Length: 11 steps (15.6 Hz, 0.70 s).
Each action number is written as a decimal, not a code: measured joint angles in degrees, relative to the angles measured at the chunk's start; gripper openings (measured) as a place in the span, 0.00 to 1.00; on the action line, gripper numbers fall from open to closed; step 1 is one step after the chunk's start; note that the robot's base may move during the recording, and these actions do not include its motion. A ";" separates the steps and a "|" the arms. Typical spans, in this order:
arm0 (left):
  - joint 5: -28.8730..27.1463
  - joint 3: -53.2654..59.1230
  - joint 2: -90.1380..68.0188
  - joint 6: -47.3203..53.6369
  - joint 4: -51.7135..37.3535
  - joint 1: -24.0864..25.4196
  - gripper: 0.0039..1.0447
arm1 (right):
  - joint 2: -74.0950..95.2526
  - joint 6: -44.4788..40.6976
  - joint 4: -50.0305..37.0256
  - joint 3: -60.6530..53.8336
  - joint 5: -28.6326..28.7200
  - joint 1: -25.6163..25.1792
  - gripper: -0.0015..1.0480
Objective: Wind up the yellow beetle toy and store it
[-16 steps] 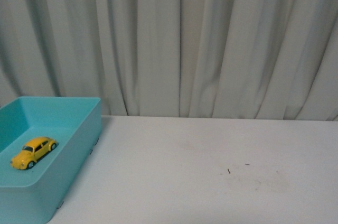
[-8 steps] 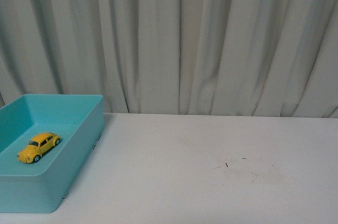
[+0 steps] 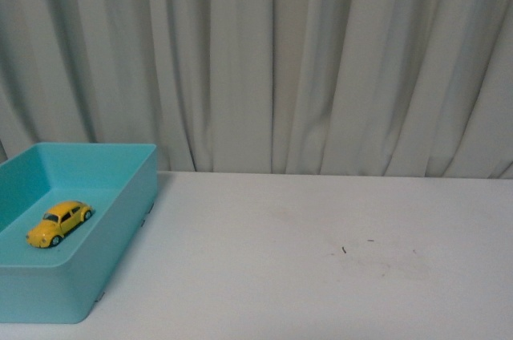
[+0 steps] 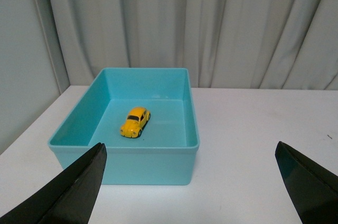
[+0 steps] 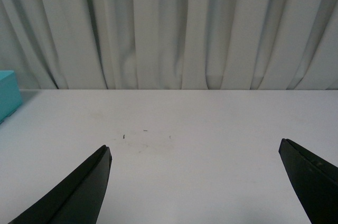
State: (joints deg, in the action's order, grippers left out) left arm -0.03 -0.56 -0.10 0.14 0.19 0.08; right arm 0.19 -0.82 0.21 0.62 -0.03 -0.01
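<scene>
now the beetle [image 3: 59, 223] sits inside the bin [image 3: 128, 220], on its floor, upright on its wheels and touching none of the walls. in the front view the bin stands at the left edge of the table [image 3: 321, 260], just before the curtain [image 3: 272, 59], and the beetle lies about midway along the bin's floor, nose toward me and turned a little to the left. neither of my arms shows in that view.

from my left wrist the beetle [image 4: 135, 122] shows near the middle of the bin [image 4: 153, 163], a bit closer to the far wall than to the near one, with bare blue floor all around it. my left pincer [image 4: 193, 182] hangs over the table on the near side of the bin, its two dark fingers [image 4: 68, 192] spread wide apart and holding nothing, well clear of the beetle.

from my right wrist my right pincer [image 5: 195, 182] is likewise spread wide, fingers [image 5: 79, 192] empty, above bare white table. a few tiny dark specks [image 5: 123, 136] lie on the surface ahead of it, and a corner of the bin [image 5: 8, 97] shows at the edge of that view, well apart from the pincer.
</scene>
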 joint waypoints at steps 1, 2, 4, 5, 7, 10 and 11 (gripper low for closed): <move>0.00 0.00 0.00 0.00 0.00 0.00 0.94 | 0.00 0.00 0.00 0.00 0.00 0.00 0.94; 0.00 0.00 0.00 0.00 0.00 0.00 0.94 | 0.00 0.00 0.00 0.00 0.00 0.00 0.94; 0.00 0.00 0.00 0.00 0.00 0.00 0.94 | 0.00 0.00 0.00 0.00 0.00 0.00 0.94; 0.00 0.00 0.00 0.00 0.00 0.00 0.94 | 0.02 0.00 0.00 0.00 0.00 0.00 0.94; 0.00 0.00 0.00 0.00 0.00 0.00 0.94 | 0.02 0.00 0.00 0.00 0.00 0.00 0.94; 0.00 0.00 0.00 0.00 0.00 0.00 0.94 | 0.00 0.00 0.00 0.00 0.00 0.00 0.94; 0.00 0.00 0.00 0.00 -0.02 0.00 0.94 | 0.00 0.00 0.00 0.00 0.00 0.00 0.94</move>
State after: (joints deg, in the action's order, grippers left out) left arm -0.03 -0.56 -0.10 0.14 0.16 0.08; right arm 0.19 -0.82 0.21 0.62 -0.03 -0.01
